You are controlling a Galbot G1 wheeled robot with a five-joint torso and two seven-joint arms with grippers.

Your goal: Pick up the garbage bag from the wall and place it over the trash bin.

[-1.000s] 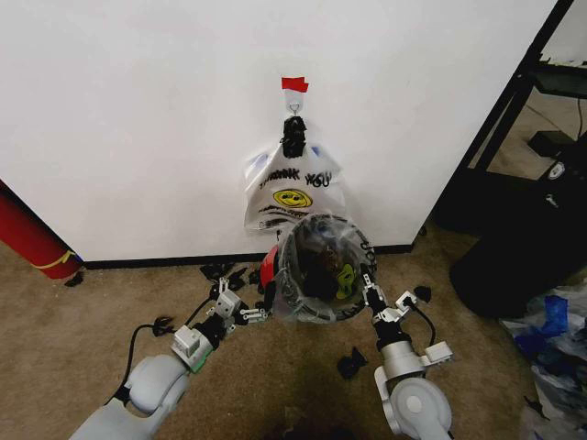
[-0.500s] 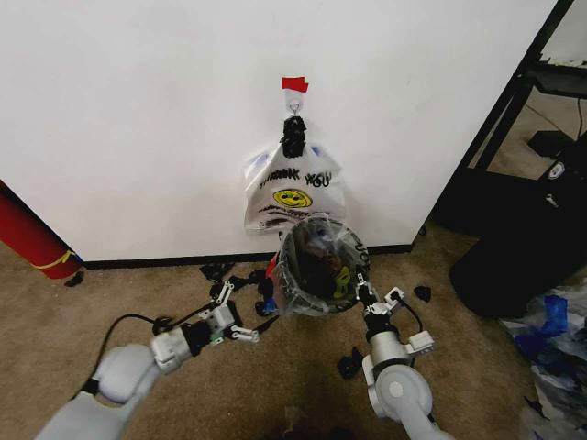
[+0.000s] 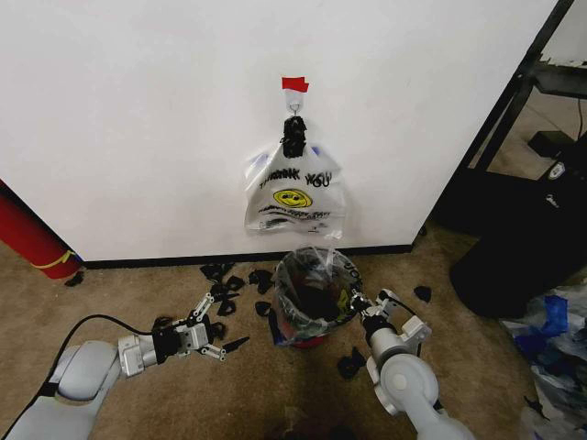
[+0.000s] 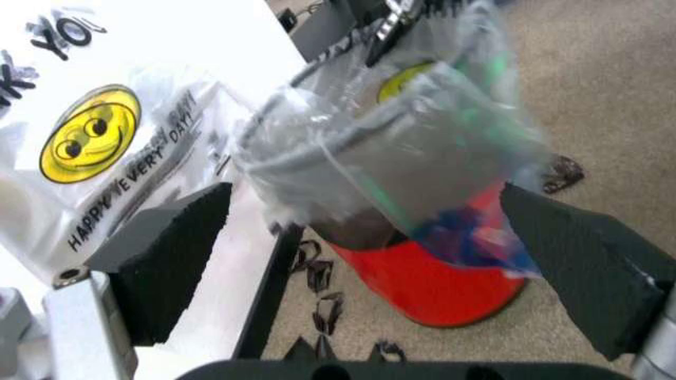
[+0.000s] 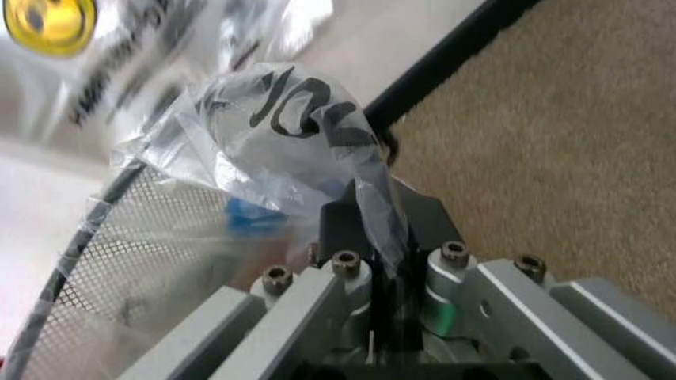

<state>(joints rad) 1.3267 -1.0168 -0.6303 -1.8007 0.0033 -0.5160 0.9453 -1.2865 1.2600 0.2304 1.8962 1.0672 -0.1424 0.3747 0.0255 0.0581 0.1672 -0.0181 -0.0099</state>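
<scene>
The trash bin (image 3: 310, 316), round and black with a red base, stands on the carpet below the wall (image 3: 138, 119). The see-through garbage bag (image 3: 321, 266) is draped over its rim, with blue patches showing in the left wrist view on the garbage bag (image 4: 465, 229). My right gripper (image 3: 357, 303) is at the bin's right rim, shut on the bag's film, as the right gripper (image 5: 381, 229) shows close up. My left gripper (image 3: 218, 328) hangs open low over the carpet, well to the left of the bin. The left gripper (image 4: 370, 261) has its black pads (image 4: 169, 253) spread wide.
A white smiley "THANK YOU" bag (image 3: 293, 194) hangs from a hook under red tape (image 3: 294, 84) just above the bin. Black scraps (image 3: 227, 277) litter the carpet by the baseboard. A red cylinder (image 3: 32, 238) leans at far left. A black frame and dark bulk (image 3: 518, 247) stand right.
My left gripper has come away from the bin's left side and drawn back leftward, open. The bin with the bag has sunk lower and sits by the baseboard.
</scene>
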